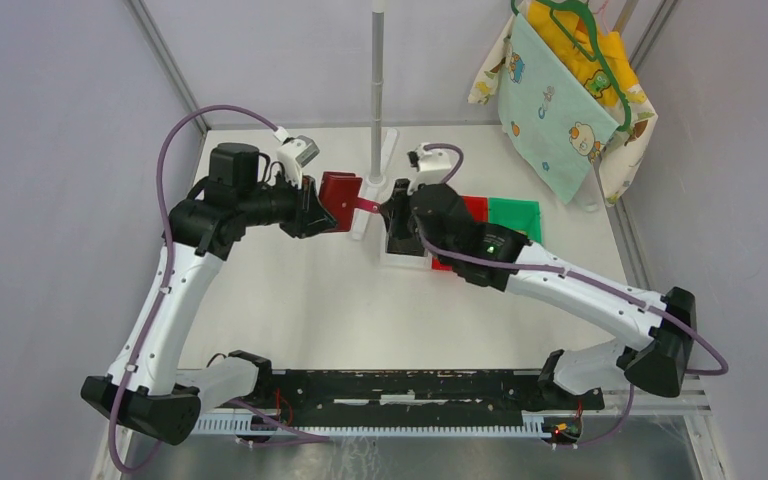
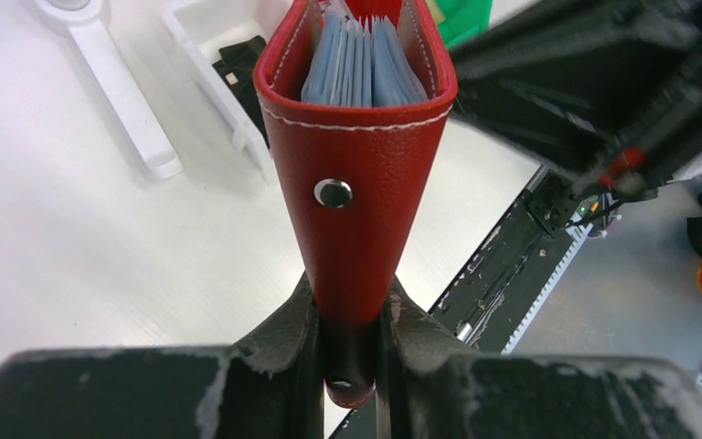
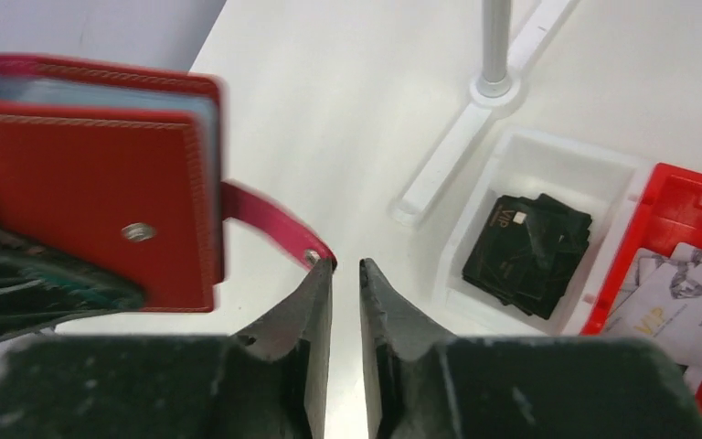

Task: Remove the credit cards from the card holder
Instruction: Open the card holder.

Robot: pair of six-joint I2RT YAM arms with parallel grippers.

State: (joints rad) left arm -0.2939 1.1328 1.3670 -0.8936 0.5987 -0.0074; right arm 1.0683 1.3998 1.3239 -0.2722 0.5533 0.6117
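My left gripper (image 1: 312, 212) is shut on the fold end of the red card holder (image 1: 340, 198) and holds it above the table. In the left wrist view the holder (image 2: 356, 183) stands out from between the gripper's fingers (image 2: 352, 302), and several grey-blue credit cards (image 2: 361, 64) show edge-on inside its open far end. The holder's red snap strap (image 3: 270, 224) hangs loose toward my right gripper (image 3: 345, 265). The right jaws stand a narrow gap apart with nothing between them. The strap's snap end touches the outside of the left fingertip (image 3: 320, 274).
A white bin (image 3: 530, 174) holding black cards sits just right of the right gripper, with a red bin (image 3: 686, 197) of pale cards beside it and a green bin (image 1: 515, 215) beyond. A grey pole on a white base (image 1: 377, 80) stands behind the holder. Cloths hang at back right (image 1: 570, 100).
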